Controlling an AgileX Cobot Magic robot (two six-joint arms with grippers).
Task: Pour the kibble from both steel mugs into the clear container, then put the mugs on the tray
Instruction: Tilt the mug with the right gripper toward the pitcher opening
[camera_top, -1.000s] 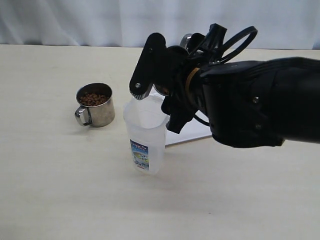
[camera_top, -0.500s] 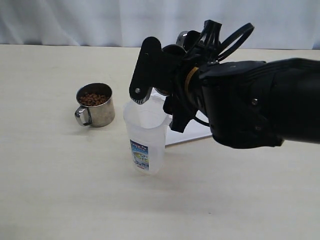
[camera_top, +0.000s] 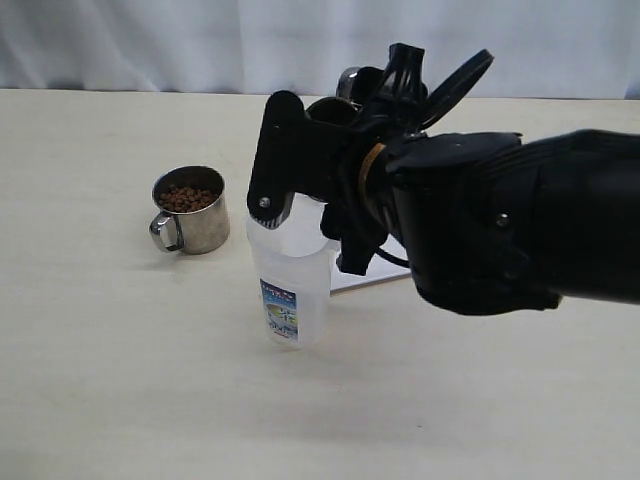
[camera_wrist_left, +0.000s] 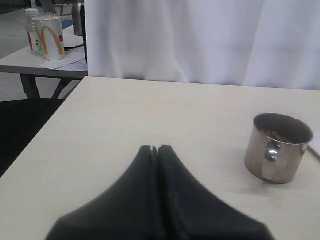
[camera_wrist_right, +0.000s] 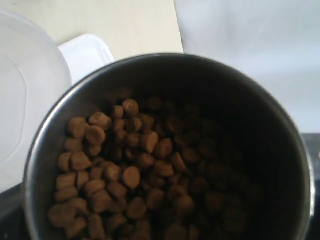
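My right gripper (camera_top: 308, 226) is shut on a steel mug (camera_wrist_right: 170, 75), held tilted just above the clear container (camera_top: 292, 275) at mid-table. The right wrist view looks into that mug: brown kibble (camera_wrist_right: 115, 170) lies heaped toward the side nearer the clear container (camera_wrist_right: 25, 105). In the exterior view the black arm hides most of this mug. A second steel mug (camera_top: 192, 222) stands upright to the left with kibble (camera_top: 187, 197) inside. The second steel mug (camera_wrist_left: 277, 149) also shows in the left wrist view, handle facing the camera. My left gripper (camera_wrist_left: 157, 149) is shut and empty, well short of it.
A sliver of the white tray (camera_top: 372, 271) shows behind the container under my right arm, and the tray's corner (camera_wrist_right: 85, 50) in the right wrist view. The table's side edge (camera_wrist_left: 35, 145) drops off. Beyond it, another table holds a paper cup (camera_wrist_left: 49, 31). A white curtain hangs behind.
My right gripper has moved left with its mug and turned further over the container's mouth. The other mug and the container have not moved.
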